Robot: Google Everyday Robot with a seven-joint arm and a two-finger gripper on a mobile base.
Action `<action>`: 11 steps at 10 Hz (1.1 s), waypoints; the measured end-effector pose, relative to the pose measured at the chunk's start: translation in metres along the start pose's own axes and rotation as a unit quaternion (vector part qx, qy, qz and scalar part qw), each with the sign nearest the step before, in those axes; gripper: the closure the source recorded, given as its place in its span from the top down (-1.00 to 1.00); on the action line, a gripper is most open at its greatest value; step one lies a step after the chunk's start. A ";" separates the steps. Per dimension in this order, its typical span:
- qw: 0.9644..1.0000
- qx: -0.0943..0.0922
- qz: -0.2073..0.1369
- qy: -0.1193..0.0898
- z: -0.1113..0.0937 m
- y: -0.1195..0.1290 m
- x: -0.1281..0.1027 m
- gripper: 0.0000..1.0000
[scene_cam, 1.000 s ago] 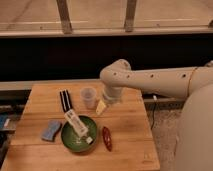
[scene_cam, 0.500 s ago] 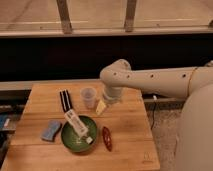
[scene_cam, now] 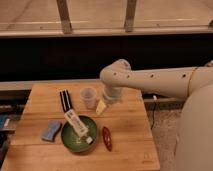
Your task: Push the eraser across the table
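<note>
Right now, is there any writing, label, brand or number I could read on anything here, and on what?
None can be read.
Table: a faint dark mark near its front right corner, too blurred to read.
White piece in the bowl: blurred, no words show.
Eraser, cup, gripper right of the cup: no text shows.

The gripper (scene_cam: 104,102) hangs just right of the clear cup (scene_cam: 88,97), and this cup stands close on the right of the eraser (scene_cam: 65,100). The green bowl (scene_cam: 79,135) and the sponge (scene_cam: 50,130) block the front. The counter (scene_cam: 131,125) is bare left of the eraser and behind it.
</note>
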 end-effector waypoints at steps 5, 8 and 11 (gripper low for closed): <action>1.000 0.000 0.000 0.000 0.000 0.000 0.000 0.55; 1.000 0.000 0.000 0.000 0.000 0.000 0.000 -0.03; 1.000 0.000 0.000 0.000 0.000 0.000 0.000 -0.62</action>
